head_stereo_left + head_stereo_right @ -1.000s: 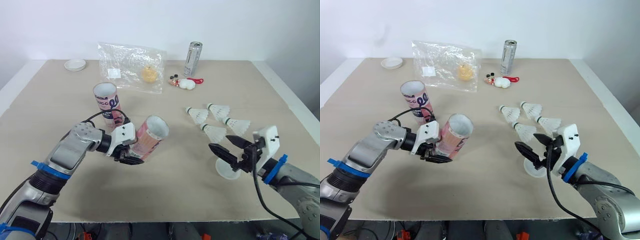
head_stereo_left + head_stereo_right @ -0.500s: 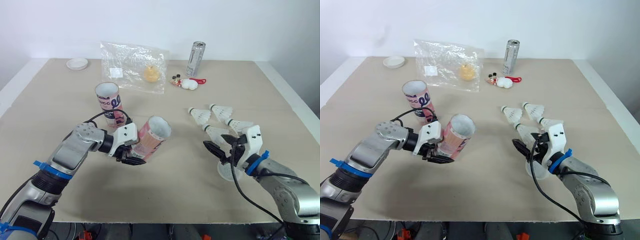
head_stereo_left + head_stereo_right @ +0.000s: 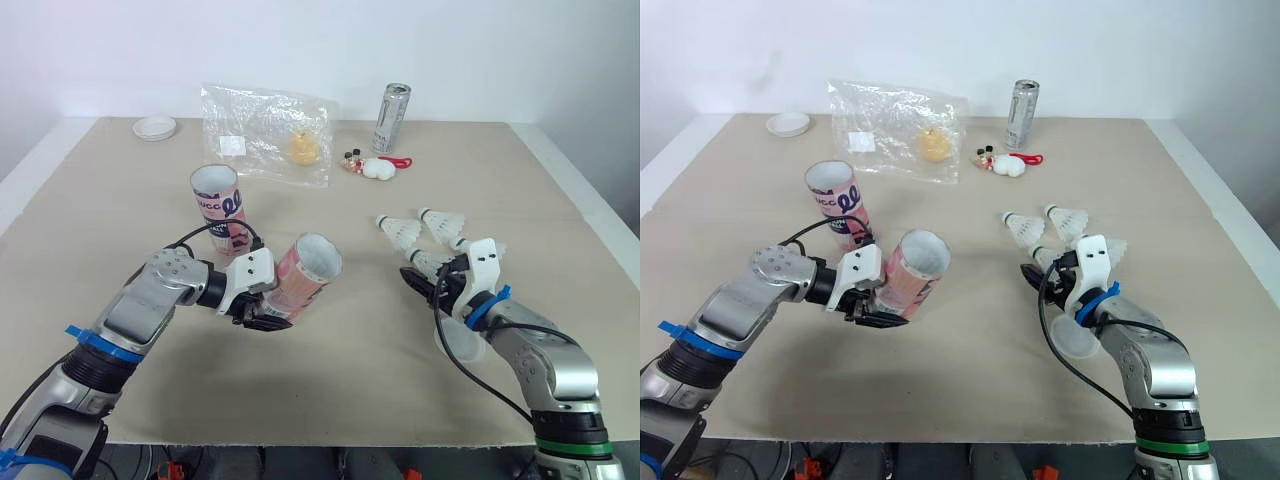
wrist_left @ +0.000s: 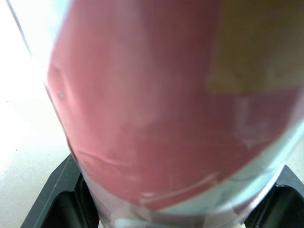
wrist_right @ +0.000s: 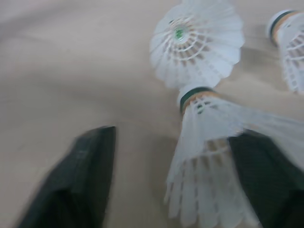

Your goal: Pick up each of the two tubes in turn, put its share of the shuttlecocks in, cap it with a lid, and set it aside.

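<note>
Just inside the spread right claw (image 5: pixel 174 137), one shuttlecock (image 5: pixel 211 142).

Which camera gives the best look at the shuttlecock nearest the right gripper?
The right wrist view: the shuttlecock lies close up between the open fingers, cork and feathers plain. Both eye views show it small, partly hidden behind the right gripper.

Two tubes (image 3: pixel 218 205) (image 3: pixel 300 278), four shuttlecocks (image 3: pixel 1020 228) (image 3: pixel 1068 218) (image 3: pixel 1045 258) (image 3: pixel 1112 247), two lids (image 3: pixel 154 127) (image 3: pixel 455 347), one can (image 3: pixel 391 116)
</note>
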Motion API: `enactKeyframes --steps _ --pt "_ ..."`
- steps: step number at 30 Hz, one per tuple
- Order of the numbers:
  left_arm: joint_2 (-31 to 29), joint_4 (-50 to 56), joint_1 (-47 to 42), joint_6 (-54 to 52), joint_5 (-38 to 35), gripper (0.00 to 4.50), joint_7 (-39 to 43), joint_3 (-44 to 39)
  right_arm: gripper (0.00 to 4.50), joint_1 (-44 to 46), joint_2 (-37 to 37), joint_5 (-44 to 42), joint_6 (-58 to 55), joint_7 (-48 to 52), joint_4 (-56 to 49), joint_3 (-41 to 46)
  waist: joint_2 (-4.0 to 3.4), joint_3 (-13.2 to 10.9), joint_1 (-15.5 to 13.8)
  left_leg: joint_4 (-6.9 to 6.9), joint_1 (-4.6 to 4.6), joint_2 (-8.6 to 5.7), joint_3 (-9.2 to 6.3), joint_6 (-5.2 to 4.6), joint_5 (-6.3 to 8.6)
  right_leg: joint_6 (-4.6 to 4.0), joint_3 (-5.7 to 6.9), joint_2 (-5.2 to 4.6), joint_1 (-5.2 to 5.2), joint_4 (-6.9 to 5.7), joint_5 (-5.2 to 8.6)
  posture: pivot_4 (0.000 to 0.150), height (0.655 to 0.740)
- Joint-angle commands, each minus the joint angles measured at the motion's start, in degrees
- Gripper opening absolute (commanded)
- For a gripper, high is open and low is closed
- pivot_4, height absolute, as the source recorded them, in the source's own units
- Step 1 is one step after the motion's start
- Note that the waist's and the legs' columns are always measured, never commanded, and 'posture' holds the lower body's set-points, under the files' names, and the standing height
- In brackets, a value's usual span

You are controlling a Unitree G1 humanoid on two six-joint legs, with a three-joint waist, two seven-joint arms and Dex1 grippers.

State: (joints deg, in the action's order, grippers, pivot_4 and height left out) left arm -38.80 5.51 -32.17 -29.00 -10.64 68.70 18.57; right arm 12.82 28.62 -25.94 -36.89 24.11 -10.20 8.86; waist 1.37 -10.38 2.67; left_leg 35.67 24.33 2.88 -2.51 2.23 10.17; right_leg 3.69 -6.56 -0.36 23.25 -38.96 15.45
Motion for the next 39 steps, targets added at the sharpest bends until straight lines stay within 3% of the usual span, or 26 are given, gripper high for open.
enactKeyframes --steps 1,4,15,18,22,24,26,31,39 --pt "-0.2 0.5 0.6 0.0 0.8 3.09 -0.4 0.6 1.62 1.2 -0.2 1.4 0.4 -1.0 -0.6 0.2 0.0 0.0 0.0 0.0 0.0 0.0 0.0 0.0 0.0 0.0 0.0 0.0 0.0 0.0 0.0 0.15 0.74" --pt "-0.2 0.4 0.6 -0.2 0.8 3.09 -0.3 0.6 0.07 1.0 -0.2 2.4 0.1 -1.3 -0.9 0.0 -0.01 0.0 0.0 0.0 0.0 0.0 0.0 0.0 0.0 0.0 0.0 0.0 0.0 0.0 0.0 0.15 0.74" --pt "-0.5 -0.4 0.5 0.0 1.0 3.09 0.3 0.7 0.03 -1.4 1.7 1.0 -5.7 -1.5 -11.2 1.5 -0.01 0.0 0.0 -0.02 0.0 0.0 0.0 0.0 0.0 0.0 0.0 0.0 0.01 0.0 0.01 0.15 0.74" --pt "-0.4 -0.9 0.1 0.2 0.9 3.09 0.6 0.7 0.03 0.9 8.9 -1.5 -6.7 5.2 -18.5 2.3 -0.07 0.0 0.0 0.01 0.01 -0.01 0.01 0.0 0.0 0.01 -0.01 -0.02 0.02 -0.01 0.0 0.15 0.74" --pt "-0.1 -2.4 -1.2 0.2 1.0 3.09 1.3 0.9 0.03 10.9 20.9 -1.3 4.4 21.2 -19.4 1.7 0.08 0.0 0.0 -0.01 -0.06 0.02 -0.08 0.0 0.0 -0.06 0.07 0.03 -0.06 0.01 0.03 0.15 0.74" --pt "0.2 -2.9 -2.1 0.0 1.1 3.09 1.5 1.2 0.03 16.4 24.5 0.5 12.0 28.8 -18.2 -0.5 -0.59 -0.4 0.1 0.11 0.01 -0.02 0.05 0.0 0.0 -0.13 -0.01 -0.05 0.01 0.01 0.03 0.15 0.74" --pt "0.6 -3.3 -2.9 -0.5 1.2 3.09 1.7 1.4 0.03 21.0 26.5 2.5 19.1 35.6 -16.7 -4.8 -0.47 -0.3 0.1 0.08 -0.06 -0.05 0.15 -0.04 -0.03 -0.11 -0.1 -0.07 0.0 0.05 0.01 0.15 0.74" --pt "1.3 -3.1 -3.9 -1.4 1.0 3.09 1.8 1.7 0.03 28.5 24.8 7.0 29.9 43.3 -12.2 -12.7 -0.36 -0.3 -0.1 0.01 0.02 -0.02 -0.04 -0.02 -0.02 0.0 0.08 -0.03 -0.02 0.07 0.02 0.15 0.74" --pt "1.7 -2.3 -4.1 -2.0 0.7 3.09 1.4 1.4 0.03 32.8 20.1 13.2 39.3 48.6 -4.9 -20.0 -0.37 -0.3 -0.1 0.1 0.19 -0.06 -0.08 -0.02 -0.01 0.06 0.1 -0.08 0.07 0.08 0.01 0.15 0.74"
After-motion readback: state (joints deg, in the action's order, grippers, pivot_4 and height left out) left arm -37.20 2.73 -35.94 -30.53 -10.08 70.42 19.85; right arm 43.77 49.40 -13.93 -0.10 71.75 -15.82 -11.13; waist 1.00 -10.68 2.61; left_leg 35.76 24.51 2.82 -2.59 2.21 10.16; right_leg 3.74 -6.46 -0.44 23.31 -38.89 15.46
